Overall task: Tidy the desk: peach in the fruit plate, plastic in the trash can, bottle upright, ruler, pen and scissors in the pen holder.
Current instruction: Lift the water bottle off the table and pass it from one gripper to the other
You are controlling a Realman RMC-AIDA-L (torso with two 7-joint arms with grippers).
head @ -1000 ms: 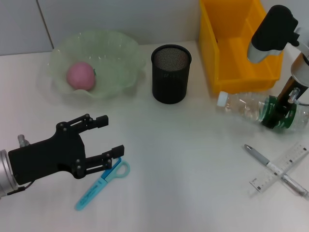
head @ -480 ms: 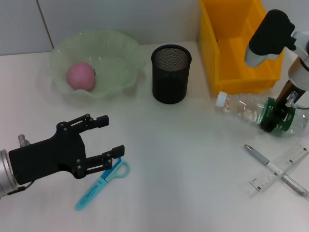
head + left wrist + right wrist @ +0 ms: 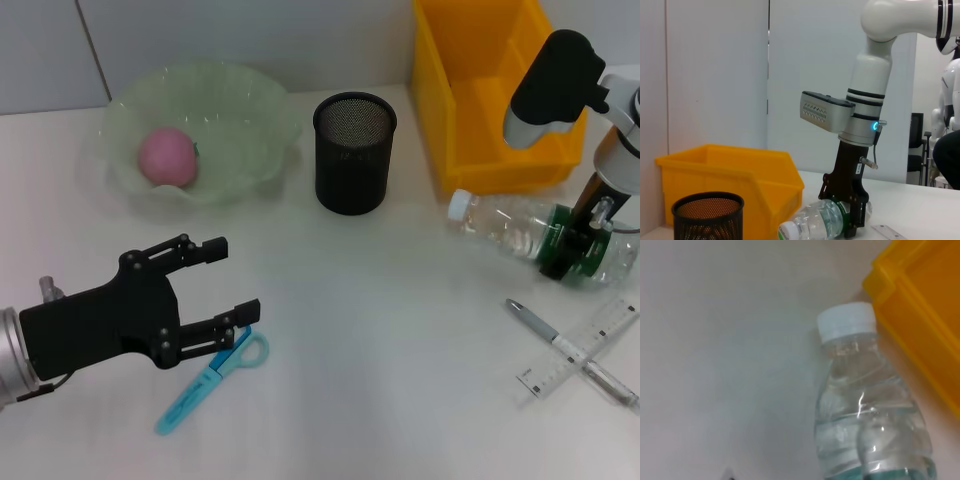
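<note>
1. The yellow trash can (image 3: 497,100) was seen at the back, and no plastic could be made out in it.
2. The peach (image 3: 166,156) was already lying in the green fruit plate (image 3: 250,110), so that part looked done.
3. The bottle (image 3: 520,228) was lying on its side beside the trash can, gripped around its green label by the right gripper (image 3: 572,243).
4. The black pen holder (image 3: 354,153) was found empty.
5. The left gripper (image 3: 222,283) was held open just above the scissors (image 3: 212,380).
6. The ruler (image 3: 582,348) and pen (image 3: 566,351) were left crossed on the desk.
</note>
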